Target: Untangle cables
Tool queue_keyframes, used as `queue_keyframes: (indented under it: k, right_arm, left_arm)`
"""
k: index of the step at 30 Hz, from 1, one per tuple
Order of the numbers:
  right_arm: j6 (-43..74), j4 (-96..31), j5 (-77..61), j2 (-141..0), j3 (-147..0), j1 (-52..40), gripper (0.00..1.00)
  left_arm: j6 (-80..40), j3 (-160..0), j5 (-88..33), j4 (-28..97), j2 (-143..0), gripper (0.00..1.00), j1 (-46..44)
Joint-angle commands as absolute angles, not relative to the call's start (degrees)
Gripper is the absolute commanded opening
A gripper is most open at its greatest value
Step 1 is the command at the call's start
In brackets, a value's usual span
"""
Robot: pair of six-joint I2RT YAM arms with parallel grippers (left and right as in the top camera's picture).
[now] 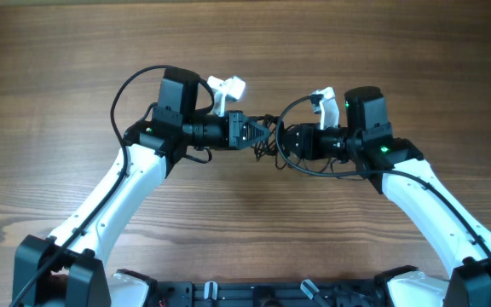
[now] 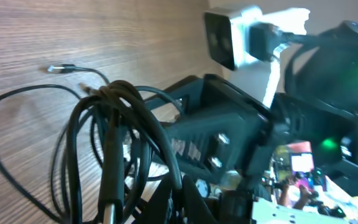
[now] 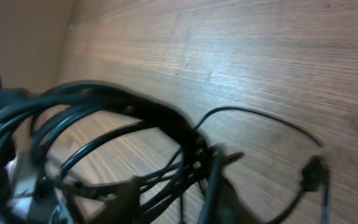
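The cables (image 1: pixel 267 139) are a small tangle of thin black cords hanging between my two grippers at the table's middle. My left gripper (image 1: pixel 252 133) is shut on the bundle; in the left wrist view its jaws (image 2: pixel 185 200) pinch cords of the looped cables (image 2: pixel 114 118), and a silvery tip (image 2: pixel 57 68) lies on the wood. My right gripper (image 1: pixel 283 141) faces it from the right. In the blurred right wrist view its fingers (image 3: pixel 179 198) straddle and close on several strands of the cables (image 3: pixel 135 112), and a small plug end (image 3: pixel 312 172) trails to the right.
The wooden table (image 1: pixel 245 51) lies all round the arms. The right arm's black gripper body (image 2: pixel 229 127) and white camera (image 2: pixel 229 34) sit close in front of the left wrist. Thicker black robot wires (image 1: pixel 126 85) arc over each arm.
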State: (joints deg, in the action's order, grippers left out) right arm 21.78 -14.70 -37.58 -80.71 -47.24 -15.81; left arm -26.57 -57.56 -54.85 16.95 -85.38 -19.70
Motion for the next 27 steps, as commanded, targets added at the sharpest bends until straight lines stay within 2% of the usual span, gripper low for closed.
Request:
queue_keyframes:
  k: [1,2,3,7,10,13,18,27]
  right_arm:
    - [25.50,-14.63,-32.14,-81.23,-47.88,-15.94,0.14]
    - [26.00,-14.85,-30.89,-81.23,-47.88,-15.94,0.07]
    - [26.26,-15.16,-29.82,-81.23,-47.88,-15.94,0.04]
    - [32.23,-22.22,-15.22,-81.23,-47.88,-15.94,0.04]
    - [33.67,-29.85,-1.04,-81.23,-47.88,-15.90,0.05]
    - [34.94,-34.41,7.18,-81.23,-47.86,-15.90,0.04]
    - [36.01,-35.46,9.69,-81.23,-47.22,-15.88,0.04]
    - [39.42,-37.19,11.62,-81.23,-47.20,-15.68,0.04]
  left_arm:
    - [-25.23,-58.04,-59.57,16.16,-84.53,0.04,-19.77]
    - [-25.23,-58.04,-59.55,16.16,-84.53,0.04,-19.75]
    - [-25.21,-58.04,-59.48,16.16,-84.53,0.04,-19.75]
    - [-22.57,-58.04,-55.72,18.11,-84.53,0.04,-19.68]
    - [-22.63,-58.04,-43.66,23.40,-84.53,0.04,-19.68]
    - [-22.65,-58.04,-31.53,28.21,-84.53,0.04,-19.68]
    - [-22.68,-58.04,-21.65,32.23,-84.53,0.04,-18.70]
    - [-22.94,-58.04,-22.90,33.26,-84.53,0.04,-9.30]
